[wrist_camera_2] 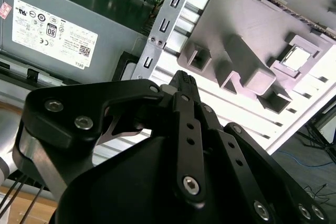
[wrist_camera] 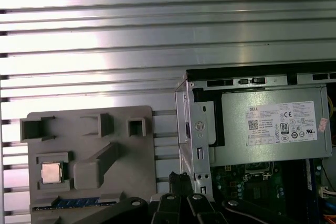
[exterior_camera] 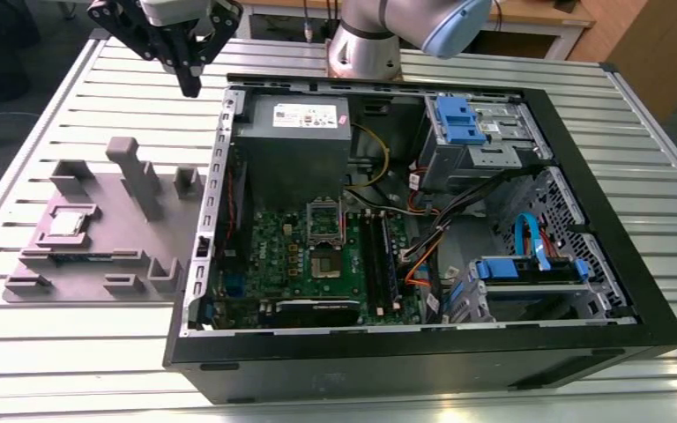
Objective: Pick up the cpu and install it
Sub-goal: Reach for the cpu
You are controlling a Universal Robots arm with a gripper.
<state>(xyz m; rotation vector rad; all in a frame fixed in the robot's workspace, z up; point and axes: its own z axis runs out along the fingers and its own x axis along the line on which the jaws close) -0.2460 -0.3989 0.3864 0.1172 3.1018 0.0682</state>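
Note:
The cpu, a small silver-topped square, lies in a recess of the grey holder plate on the exterior view's left. Both wrist views show the chip lying flat in its pocket. My gripper hangs high over the slatted table, beyond the plate and beside the case's rear corner, well apart from the chip. Its black fingers meet at the tips, shut on nothing. The dark socket sits on the green motherboard inside the open computer case.
A grey power supply box with a white label fills the case's far corner. Blue drive brackets and cables crowd the exterior view's right. Upright posts rise from the holder plate, and a memory stick lies along its edge.

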